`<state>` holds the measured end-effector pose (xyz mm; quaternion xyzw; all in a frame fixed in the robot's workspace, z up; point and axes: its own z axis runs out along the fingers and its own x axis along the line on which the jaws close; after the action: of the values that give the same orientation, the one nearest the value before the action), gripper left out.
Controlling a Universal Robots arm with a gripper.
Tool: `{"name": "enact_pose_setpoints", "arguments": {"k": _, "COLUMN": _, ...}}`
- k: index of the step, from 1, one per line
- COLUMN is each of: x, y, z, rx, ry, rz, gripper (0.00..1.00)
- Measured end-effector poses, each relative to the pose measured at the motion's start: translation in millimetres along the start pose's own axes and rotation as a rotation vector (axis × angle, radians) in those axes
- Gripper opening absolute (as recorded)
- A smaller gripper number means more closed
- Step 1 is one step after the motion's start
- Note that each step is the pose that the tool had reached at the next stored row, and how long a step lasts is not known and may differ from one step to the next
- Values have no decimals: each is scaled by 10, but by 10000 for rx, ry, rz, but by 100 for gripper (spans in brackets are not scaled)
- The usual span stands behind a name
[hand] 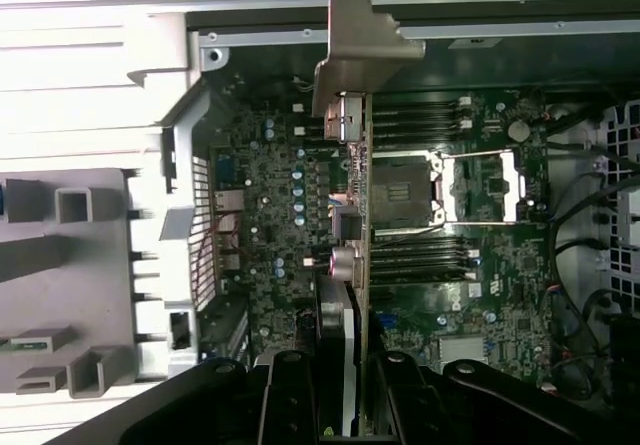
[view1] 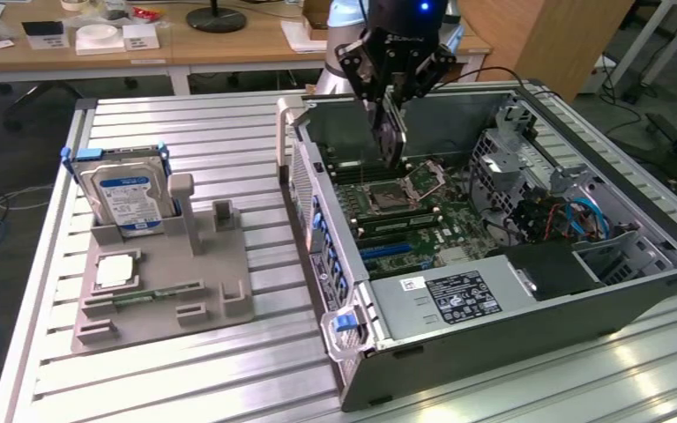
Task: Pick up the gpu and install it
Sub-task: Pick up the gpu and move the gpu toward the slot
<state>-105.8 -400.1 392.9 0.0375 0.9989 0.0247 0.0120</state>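
My gripper (view1: 388, 99) hangs over the open computer case (view1: 351, 361), shut on the gpu (view1: 390, 132). The card hangs upright, a thin dark board above the motherboard (view1: 415, 231) near the CPU socket (view1: 388, 192). In the wrist view the gpu (hand: 358, 215) appears edge-on, with its pale metal end bracket (hand: 362, 40) at the far end near the case's rear wall. My gripper (hand: 345, 380) clamps the near end between two black fingers (hand: 290, 400). The card's lower edge is above the board, apart from it.
A grey fixture (view1: 215, 264) stands on the slatted table at the exterior view's left. It carries a hard drive (view1: 127, 198) with a blue-white label, and a green memory stick (view1: 145, 295). Inside the case are a power supply (view1: 457, 295), cables (view1: 550, 216) and a drive cage (view1: 503, 141).
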Motion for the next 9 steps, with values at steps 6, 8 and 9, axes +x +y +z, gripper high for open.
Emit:
{"name": "enact_pose_setpoints", "arguments": {"k": 6, "x": -271, "y": 20, "z": 20, "rx": -1, "ry": 7, "rz": 1, "gripper": 28}}
{"name": "enact_pose_setpoints", "arguments": {"k": 8, "x": -353, "y": 25, "z": 30, "rx": 26, "ry": 4, "rz": -1, "gripper": 28}}
{"name": "enact_pose_setpoints", "arguments": {"k": 9, "x": -372, "y": 26, "z": 33, "rx": 63, "ry": 1, "rz": -2, "gripper": 28}}
